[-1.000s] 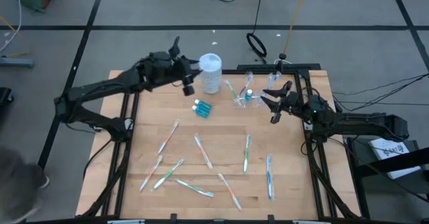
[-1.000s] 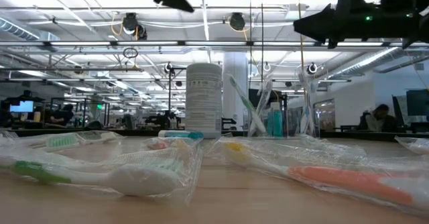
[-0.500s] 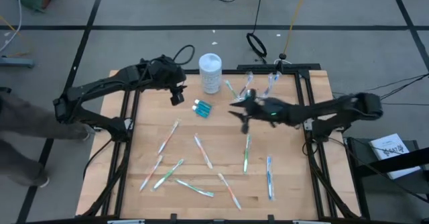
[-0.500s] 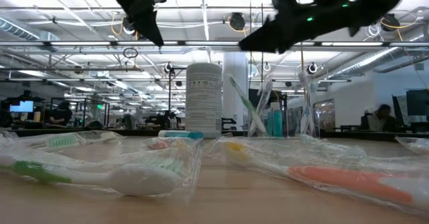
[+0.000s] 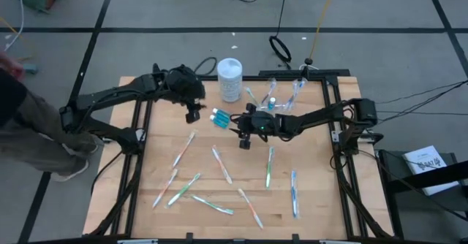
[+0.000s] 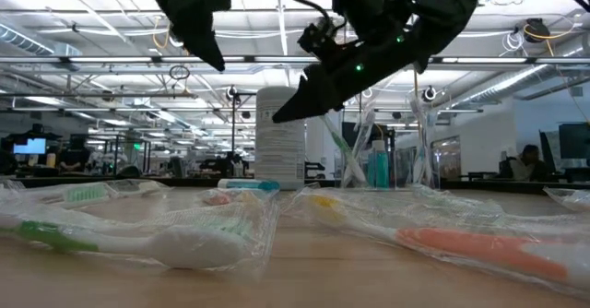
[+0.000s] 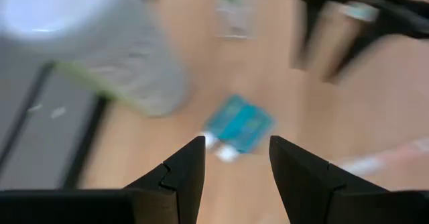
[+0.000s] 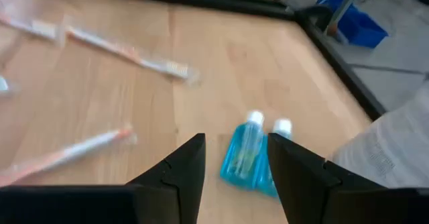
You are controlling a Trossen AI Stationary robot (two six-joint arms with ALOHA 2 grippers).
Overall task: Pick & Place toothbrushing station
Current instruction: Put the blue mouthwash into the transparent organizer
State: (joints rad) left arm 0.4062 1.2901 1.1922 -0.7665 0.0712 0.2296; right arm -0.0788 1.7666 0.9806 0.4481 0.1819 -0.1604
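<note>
Two small blue tubes lie side by side on the wooden table; they also show in the left wrist view and the right wrist view. My left gripper hangs open to their left, above the table. My right gripper is open just to their right, its fingers pointing at them and touching nothing. A clear plastic cup at the far side holds a toothbrush and a blue tube. Several wrapped toothbrushes, such as one and another, lie flat on the table.
A white canister stands upright on the far side, just behind the tubes. A second clear holder stands at the far right. Black frame rails run along both sides of the table. A person stands off the table's left edge.
My right gripper has swept from the far right corner toward the table's left and dropped down beside the blue tubes. My left gripper has moved from beside the white canister toward the near edge and down, closer to the tubes. The tubes and toothbrushes have stayed put.
</note>
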